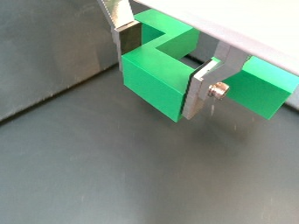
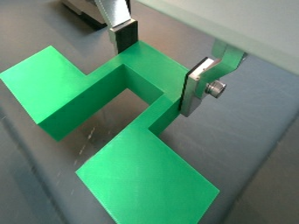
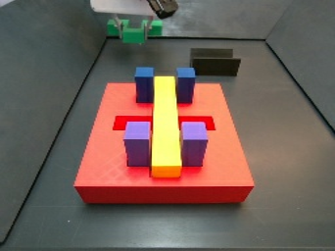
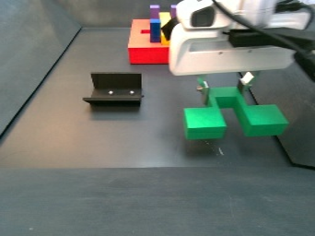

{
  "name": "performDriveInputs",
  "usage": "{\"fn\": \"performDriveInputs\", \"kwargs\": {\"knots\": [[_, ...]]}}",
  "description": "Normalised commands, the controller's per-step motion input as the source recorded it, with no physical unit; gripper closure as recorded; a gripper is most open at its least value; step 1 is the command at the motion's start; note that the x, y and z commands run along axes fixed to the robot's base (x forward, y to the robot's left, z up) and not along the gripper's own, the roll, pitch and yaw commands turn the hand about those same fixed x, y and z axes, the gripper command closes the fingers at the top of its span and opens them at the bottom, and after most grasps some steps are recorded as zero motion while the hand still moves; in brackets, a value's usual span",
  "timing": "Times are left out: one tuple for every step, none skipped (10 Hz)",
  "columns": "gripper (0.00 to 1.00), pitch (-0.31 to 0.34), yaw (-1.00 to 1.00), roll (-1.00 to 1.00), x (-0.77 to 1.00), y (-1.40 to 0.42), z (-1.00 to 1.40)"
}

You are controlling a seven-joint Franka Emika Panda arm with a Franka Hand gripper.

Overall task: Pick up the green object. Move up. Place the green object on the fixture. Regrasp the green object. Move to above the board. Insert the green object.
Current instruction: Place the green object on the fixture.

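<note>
A: Where is the gripper (image 2: 158, 59)?

B: At the far end of the worktop (image 4: 110, 138) from the board (image 3: 165, 162), low over the dark surface. Its silver fingers (image 1: 212, 80) are pinching the green object (image 2: 111, 114) across the middle crosspiece, one plate on each side, pads pressed to the plastic.

A: And how does the green object (image 4: 230, 114) sit in that hold?

B: In both wrist views the two side blocks stick out sideways from the fingers. In a side view they point toward the near edge of the worktop, with the gripper (image 4: 227, 85) above the middle.

A: Is it resting on the worktop or lifted?

B: Lifted; the side view shows a shadow under it, so it is clear of the surface.

A: What about the fixture (image 4: 113, 90)?

B: It stands well apart from the green object, nothing on it. The board carries a yellow bar (image 3: 165, 125) lengthwise, with blue blocks (image 3: 144, 83) and purple blocks (image 3: 137, 145) beside it.
</note>
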Motion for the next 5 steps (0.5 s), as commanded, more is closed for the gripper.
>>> {"fn": "performDriveInputs", "kwargs": {"knots": [[1.0, 0.42, -0.01, -0.23, 0.89, -0.27, 0.05], [1.0, 0.377, -0.01, -0.28, 0.9, -0.29, 0.09], [1.0, 0.257, -0.07, -0.35, 0.89, -0.38, 0.34], [1.0, 0.0, -0.09, -0.49, 0.79, -0.38, 0.61], [1.0, 0.0, -0.07, -0.56, 0.75, -0.33, 0.7]]}}
